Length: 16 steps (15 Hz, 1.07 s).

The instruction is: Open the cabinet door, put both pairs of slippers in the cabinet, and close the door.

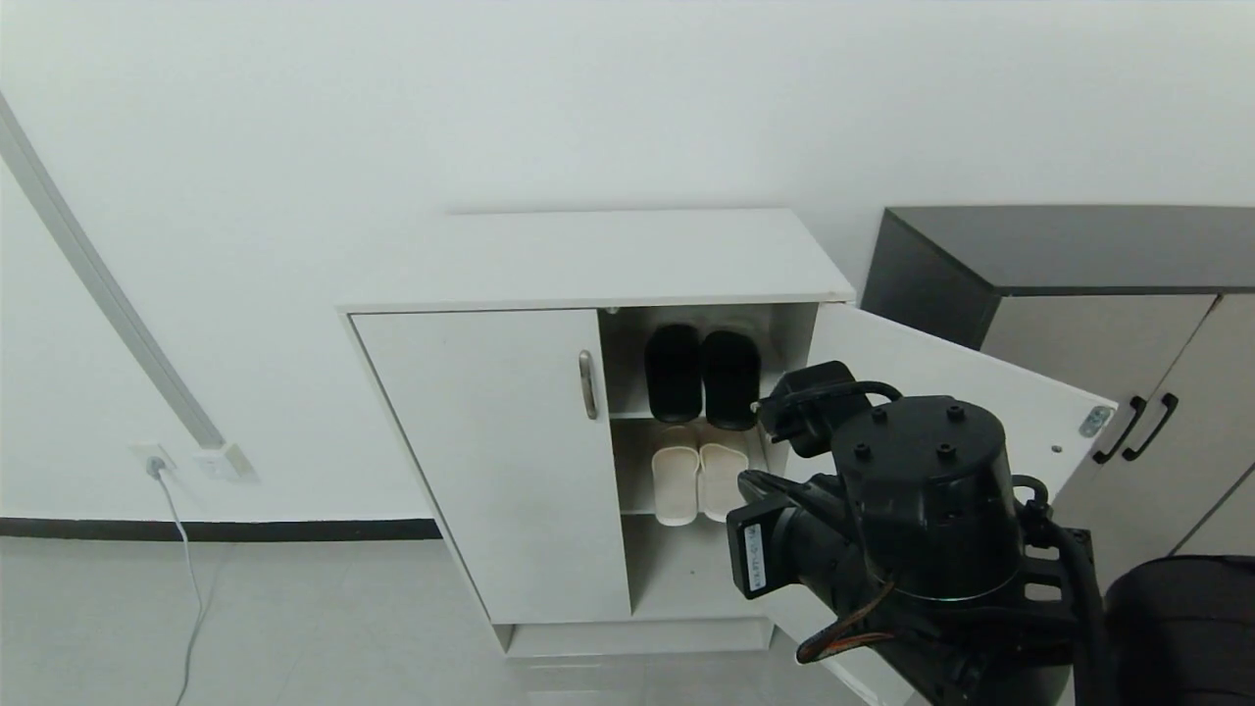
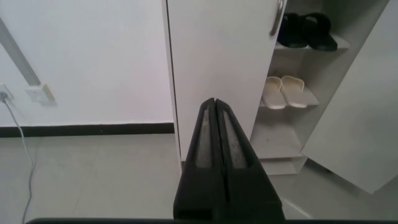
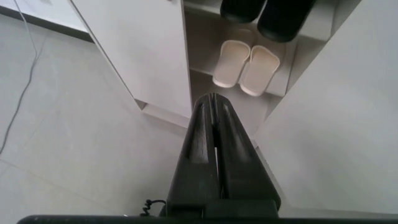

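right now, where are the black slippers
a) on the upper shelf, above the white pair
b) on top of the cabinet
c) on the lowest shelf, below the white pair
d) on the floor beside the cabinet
a: the black slippers sit on the upper shelf inside the cabinet, directly above the white slippers, behind the open right door.
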{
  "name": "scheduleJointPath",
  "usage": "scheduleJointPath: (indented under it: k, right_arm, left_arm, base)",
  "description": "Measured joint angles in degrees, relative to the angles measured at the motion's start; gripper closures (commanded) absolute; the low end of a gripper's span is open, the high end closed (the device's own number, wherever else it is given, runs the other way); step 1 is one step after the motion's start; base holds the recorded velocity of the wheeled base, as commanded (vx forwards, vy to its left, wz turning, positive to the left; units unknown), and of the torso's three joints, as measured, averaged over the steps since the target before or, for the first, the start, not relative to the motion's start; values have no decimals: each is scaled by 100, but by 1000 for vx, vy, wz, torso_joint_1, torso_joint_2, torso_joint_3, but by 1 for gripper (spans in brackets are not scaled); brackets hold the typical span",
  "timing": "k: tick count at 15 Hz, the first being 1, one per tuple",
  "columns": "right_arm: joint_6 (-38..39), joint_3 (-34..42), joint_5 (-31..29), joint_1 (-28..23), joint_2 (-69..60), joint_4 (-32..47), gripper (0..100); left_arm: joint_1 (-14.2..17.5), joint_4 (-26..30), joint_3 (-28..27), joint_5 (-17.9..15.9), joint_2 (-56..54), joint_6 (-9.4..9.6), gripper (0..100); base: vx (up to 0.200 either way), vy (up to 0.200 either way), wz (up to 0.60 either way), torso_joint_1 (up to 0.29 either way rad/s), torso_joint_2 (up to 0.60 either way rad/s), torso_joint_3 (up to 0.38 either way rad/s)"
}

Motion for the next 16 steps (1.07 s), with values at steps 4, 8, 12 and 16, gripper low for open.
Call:
scheduleJointPath:
  k: [4,8,12,16]
  right_arm:
    - [0,22,-11,-20,-1,0,100]
    - [-1,27,-11,-20,-4,2,100]
    - [-1,46,9,-17,-6,11,100]
    - [12,63,11,-30,-11,0,100]
  left_arm:
    - [0,0,0,0,0,0,100]
    - [0,0,0,0,0,-5,100]
    - [0,0,0,0,0,-6,100]
    - [0,0,0,0,0,-6,100]
  base:
    - [0,0,0,207,-521,-315]
    - [0,0,0,238,-564,-323]
    - [0,0,0,261,-596,-336]
    - [0,0,0,194,-425,-237]
